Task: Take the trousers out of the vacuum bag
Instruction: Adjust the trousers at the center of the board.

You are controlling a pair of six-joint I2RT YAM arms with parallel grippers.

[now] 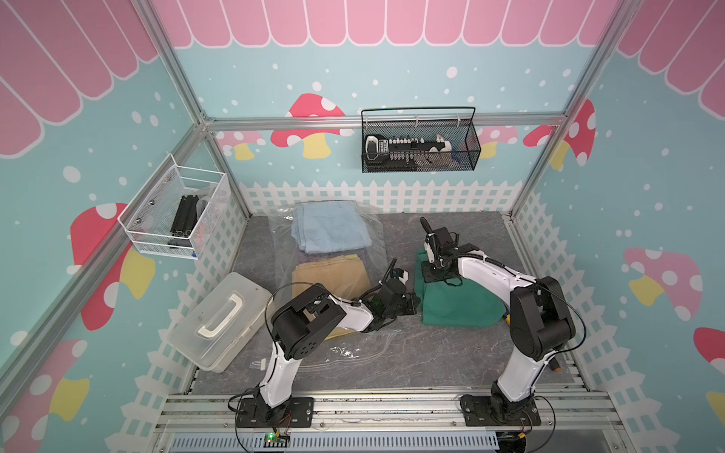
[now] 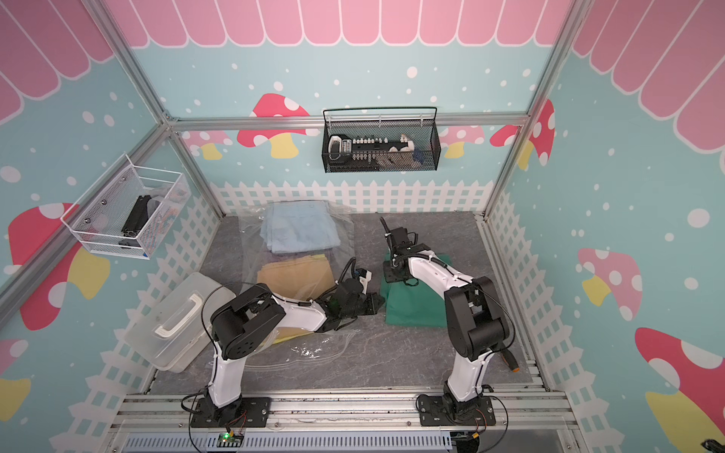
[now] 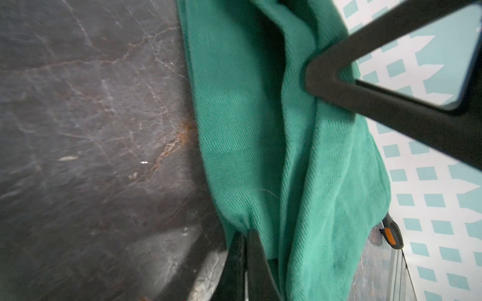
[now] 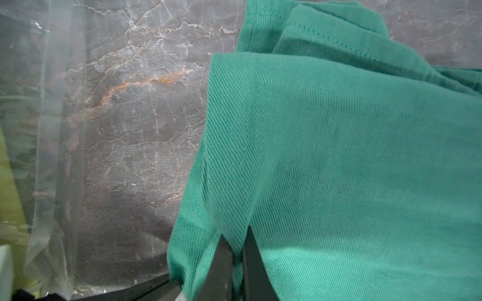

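Note:
The dark green trousers (image 1: 459, 306) lie folded on the table, outside and right of the vacuum bag (image 1: 282, 251). My left gripper (image 1: 412, 305) is shut on their near left edge, where the cloth puckers at its tips (image 3: 246, 232). My right gripper (image 1: 431, 270) is shut on a raised fold at their far left corner (image 4: 236, 234). Inside the clear bag lie the light blue trousers (image 1: 329, 231) and the tan trousers (image 1: 333, 274). A yellow edge (image 1: 337, 334) shows under my left arm. The bag's loose mouth (image 4: 52, 130) lies beside the green cloth (image 4: 339, 156).
A translucent hard box with a white handle (image 1: 219, 321) stands at the front left. A white wire basket (image 1: 176, 211) hangs on the left wall and a black mesh basket (image 1: 419, 141) on the back wall. An orange-tipped tool (image 1: 555, 366) lies by the right fence.

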